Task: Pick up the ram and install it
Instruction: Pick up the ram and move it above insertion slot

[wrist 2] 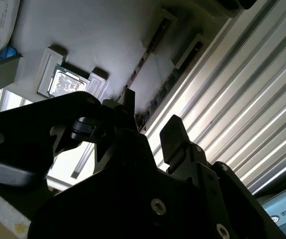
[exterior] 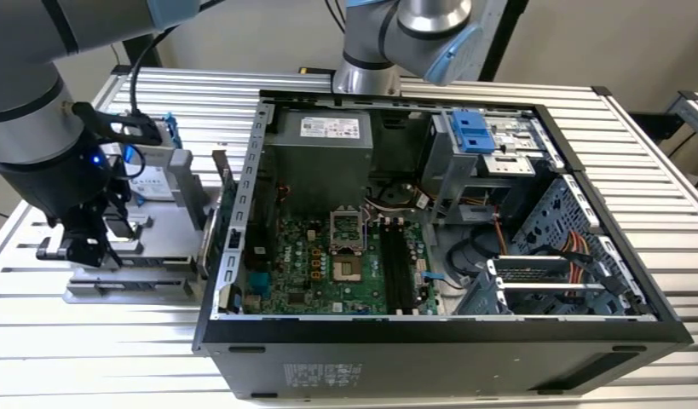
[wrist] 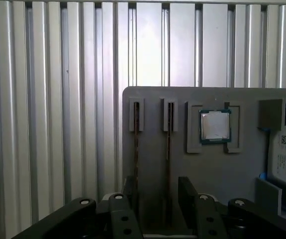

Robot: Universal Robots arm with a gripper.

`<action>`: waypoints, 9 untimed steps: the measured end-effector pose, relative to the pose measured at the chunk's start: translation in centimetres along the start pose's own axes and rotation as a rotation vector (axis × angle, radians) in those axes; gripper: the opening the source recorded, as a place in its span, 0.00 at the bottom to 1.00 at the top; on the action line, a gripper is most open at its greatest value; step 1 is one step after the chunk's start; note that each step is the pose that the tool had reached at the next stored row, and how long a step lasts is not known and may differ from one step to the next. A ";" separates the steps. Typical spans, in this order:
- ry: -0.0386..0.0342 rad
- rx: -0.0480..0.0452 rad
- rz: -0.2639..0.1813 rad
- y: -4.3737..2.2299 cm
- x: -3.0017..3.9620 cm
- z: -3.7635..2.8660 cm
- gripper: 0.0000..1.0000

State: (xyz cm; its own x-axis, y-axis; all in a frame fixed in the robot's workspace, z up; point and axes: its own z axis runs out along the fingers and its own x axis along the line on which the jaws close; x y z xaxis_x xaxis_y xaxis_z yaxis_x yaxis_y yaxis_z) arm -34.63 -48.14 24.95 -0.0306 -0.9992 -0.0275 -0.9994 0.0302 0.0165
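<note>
Two ram sticks stand on edge in slots of a grey holder [wrist: 147, 99]. In the first wrist view one ram stick [wrist: 168, 144] runs down between my fingertips, and the other ram stick [wrist: 136, 144] lies beside one finger [wrist: 130, 191]. In the second wrist view the same pair shows as one ram stick [wrist 2: 175, 79] leading into the gap and the other ram stick [wrist 2: 145, 55] next to it. My gripper [wrist: 158, 196] [wrist 2: 150, 119] is open, low over the holder, with nothing clamped. In the exterior view the gripper [exterior: 85, 254] hangs over the holder at the exterior view's left.
A square silver processor chip [wrist: 215, 125] and a silver hard drive [wrist: 284, 157] share the holder. The open computer case [exterior: 440, 328] stands on the ribbed metal table [exterior: 87, 349]; its motherboard's long dark memory slots [exterior: 400, 264] face up. A second arm's base [exterior: 366, 77] stands behind the case.
</note>
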 end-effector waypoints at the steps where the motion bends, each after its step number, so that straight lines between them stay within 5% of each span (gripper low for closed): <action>1: 0.0001 0.0001 0.006 0.00 0.00 0.07 1.00; 9: -0.0001 0.0025 0.012 -0.01 0.02 0.75 1.00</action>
State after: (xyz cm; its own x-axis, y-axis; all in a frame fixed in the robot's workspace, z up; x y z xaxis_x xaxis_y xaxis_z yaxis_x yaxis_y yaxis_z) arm -34.63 -48.14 24.20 -0.0424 -0.9987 -0.0274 -0.9990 0.0421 0.0143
